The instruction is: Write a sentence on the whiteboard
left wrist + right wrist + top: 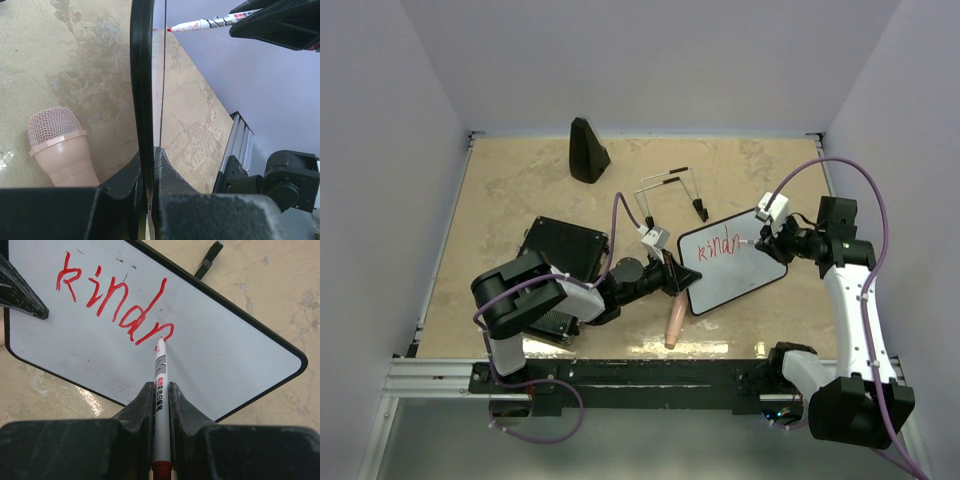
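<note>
The whiteboard [740, 275] is held tilted up off the table, red letters "kindn" across its upper part. My left gripper [686, 278] is shut on its left edge; in the left wrist view the black frame [142, 75] runs edge-on between the fingers of that gripper [149, 156]. My right gripper [767, 243] is shut on a white marker with red ink [160, 375]. The marker's tip is just off the whiteboard [235, 355] at the end of the last red stroke. The right gripper [160, 390] clamps the marker's barrel. The marker [210, 23] also shows in the left wrist view, tip just off the board's face.
A pink microphone [674, 325] lies on the table just below the board, also seen beside my left fingers [62, 150]. A black ribbed case [565, 255] sits under the left arm. A black cone [587, 150] and loose wire stand legs [670, 190] lie farther back.
</note>
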{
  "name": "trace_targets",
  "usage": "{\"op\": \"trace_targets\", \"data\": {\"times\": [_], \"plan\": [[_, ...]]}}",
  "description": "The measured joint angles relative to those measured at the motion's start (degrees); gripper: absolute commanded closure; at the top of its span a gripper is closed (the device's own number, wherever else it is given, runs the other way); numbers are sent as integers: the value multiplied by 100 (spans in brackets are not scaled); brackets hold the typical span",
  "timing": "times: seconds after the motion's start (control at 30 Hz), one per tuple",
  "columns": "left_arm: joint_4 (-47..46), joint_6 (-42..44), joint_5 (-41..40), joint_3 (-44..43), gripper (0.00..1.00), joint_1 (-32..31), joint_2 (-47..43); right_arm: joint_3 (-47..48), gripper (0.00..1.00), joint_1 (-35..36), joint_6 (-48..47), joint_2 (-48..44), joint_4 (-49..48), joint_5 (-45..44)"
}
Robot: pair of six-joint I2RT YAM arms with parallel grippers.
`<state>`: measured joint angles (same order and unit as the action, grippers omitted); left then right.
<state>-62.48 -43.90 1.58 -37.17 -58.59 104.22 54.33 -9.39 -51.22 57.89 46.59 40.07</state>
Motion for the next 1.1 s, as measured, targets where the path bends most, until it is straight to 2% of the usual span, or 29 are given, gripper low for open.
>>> {"op": "trace_targets", "data": {"times": [0.4,1.1], "plan": [[-70,0,26,55,100,0,0,9,100,-227,-2,74,15,212],[-85,-17,31,74,100,0,0,-13,100,-232,140,249,-201,291]]}}
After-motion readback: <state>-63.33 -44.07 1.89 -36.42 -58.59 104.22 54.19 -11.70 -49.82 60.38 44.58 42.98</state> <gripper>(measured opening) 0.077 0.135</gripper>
